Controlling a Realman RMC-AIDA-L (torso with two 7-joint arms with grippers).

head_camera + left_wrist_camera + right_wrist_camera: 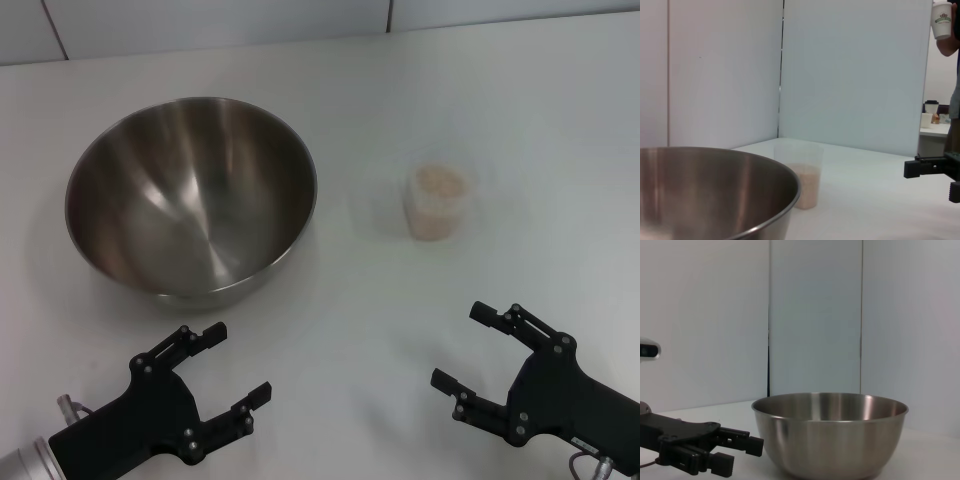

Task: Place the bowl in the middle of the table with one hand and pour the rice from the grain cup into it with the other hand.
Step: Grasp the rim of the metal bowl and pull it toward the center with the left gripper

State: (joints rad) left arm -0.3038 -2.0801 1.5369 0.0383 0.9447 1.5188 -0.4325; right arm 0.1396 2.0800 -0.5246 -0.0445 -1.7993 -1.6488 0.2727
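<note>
The steel bowl point(190, 195) stands on the white table point(360, 300), left of the middle. It also shows in the left wrist view point(710, 190) and the right wrist view point(830, 432). The clear grain cup point(437, 203) stands upright to the right, partly filled with rice point(438, 184); it shows in the left wrist view point(802, 175) too. My left gripper point(232, 362) is open and empty at the near left, in front of the bowl. My right gripper point(472, 346) is open and empty at the near right, in front of the cup.
White panels point(850, 70) stand behind the table's far edge. A person holding a paper cup point(942, 20) stands off the table's side in the left wrist view. There is bare tabletop between bowl and cup.
</note>
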